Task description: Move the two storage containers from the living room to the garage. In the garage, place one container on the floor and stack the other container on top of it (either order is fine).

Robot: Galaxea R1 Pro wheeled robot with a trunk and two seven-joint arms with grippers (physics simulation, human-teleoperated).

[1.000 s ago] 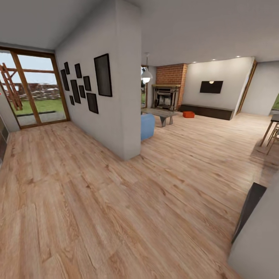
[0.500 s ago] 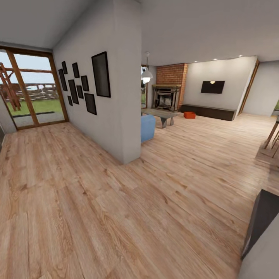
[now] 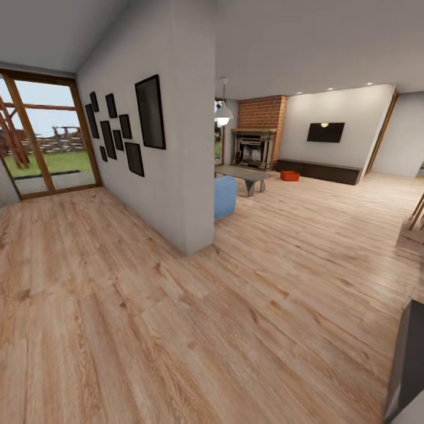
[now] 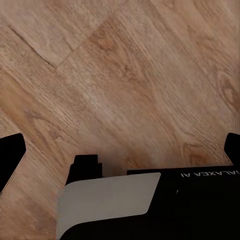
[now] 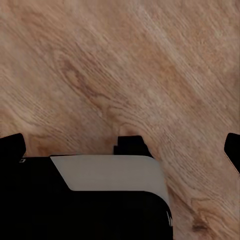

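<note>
1. Far across the living room, on the light wood plank floor (image 3: 282, 247), one orange-red storage container (image 3: 289, 175) sits just in front of the long low dark cabinet (image 3: 321, 171), between the brick fireplace (image 3: 254, 147) and the wall-mounted TV (image 3: 325, 132). I cannot make out a second container; it may be hidden or merged with the first at this range.
2. From the head view the container lies ahead and a little to the right, beyond the end of the white partition wall (image 3: 176, 153), the blue seat (image 3: 224, 196) and the low grey table (image 3: 244, 175).
3. Both arms are well apart from it, so the coming move is, by my judgement, a drive forward, not a reach. Neither arm looks clearly nearer.
4. The container is too small here to tell its long axis.
5. Left gripper (image 4: 120, 150) points down at bare planks; its fingers (image 4: 10, 155) stand wide apart, empty.
6. Right gripper (image 5: 122, 145) likewise; its fingers (image 5: 11, 145) stand wide apart, holding nothing.
</note>
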